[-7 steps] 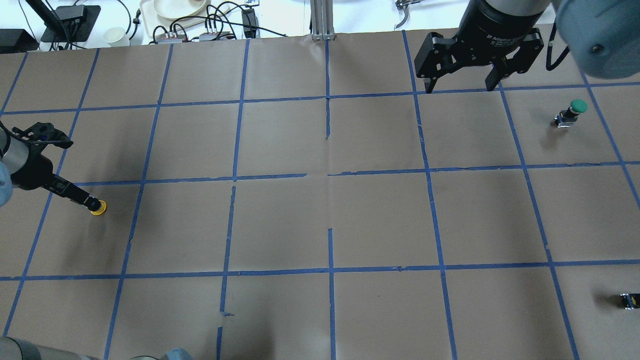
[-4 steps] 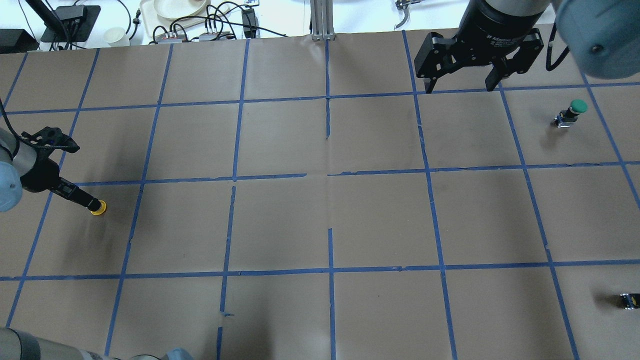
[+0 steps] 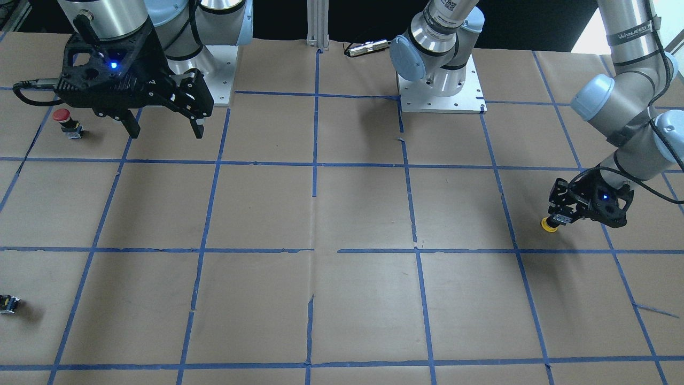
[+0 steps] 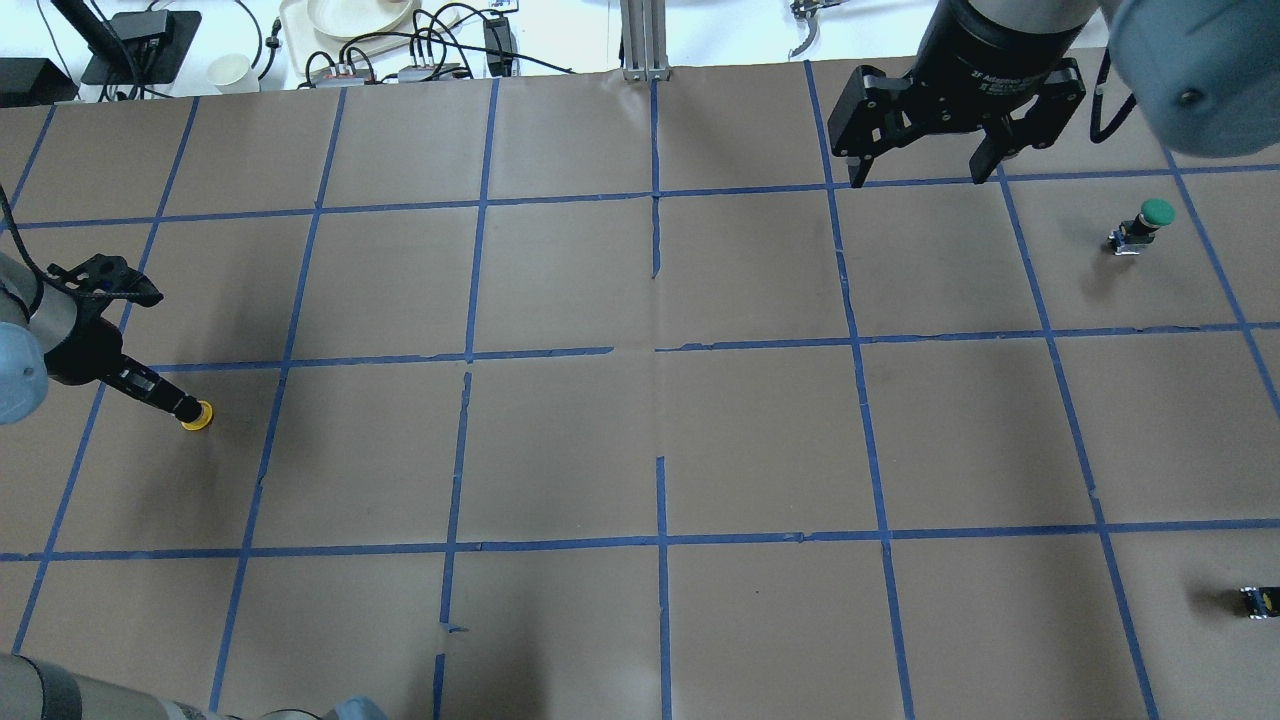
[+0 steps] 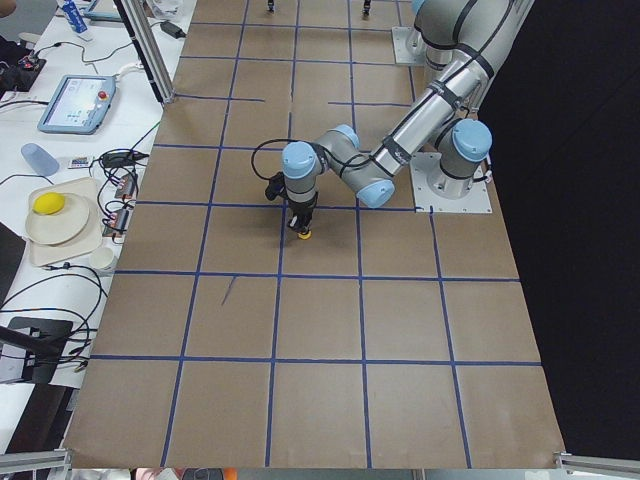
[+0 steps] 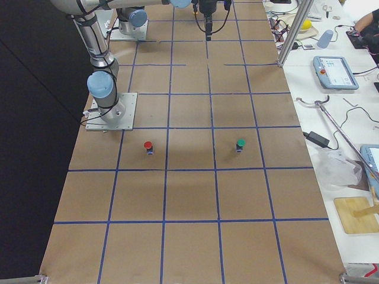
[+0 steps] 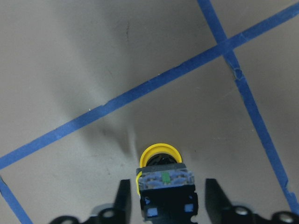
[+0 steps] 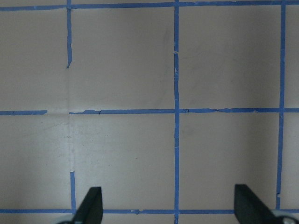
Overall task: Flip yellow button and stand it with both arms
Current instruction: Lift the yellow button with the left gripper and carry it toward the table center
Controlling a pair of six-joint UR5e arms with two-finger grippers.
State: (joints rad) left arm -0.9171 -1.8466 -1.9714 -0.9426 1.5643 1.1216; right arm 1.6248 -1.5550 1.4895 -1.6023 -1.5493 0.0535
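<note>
The yellow button [image 4: 199,416] is at the table's left side with its yellow cap down on the paper and its grey block base up. It also shows in the front view [image 3: 548,225] and the left wrist view [image 7: 160,151]. My left gripper [image 4: 181,405] leans in from the left and is closing on the button's base; its fingers [image 7: 124,198] flank the block. My right gripper [image 4: 920,178] hangs open and empty, high over the far right of the table. In the front view it [image 3: 165,131] is beside the red button.
A green-capped button [image 4: 1150,220] stands at the far right. A red-capped button [image 3: 64,120] stands near the right arm's base. Its small black-and-silver base shows at the near right edge of the top view. Cables and dishes [image 4: 350,15] sit beyond the table's far edge.
The left wrist has shifted slightly and changed its tilt, while the yellow button stays in the same spot at the fingertips. The right arm has hardly moved.
</note>
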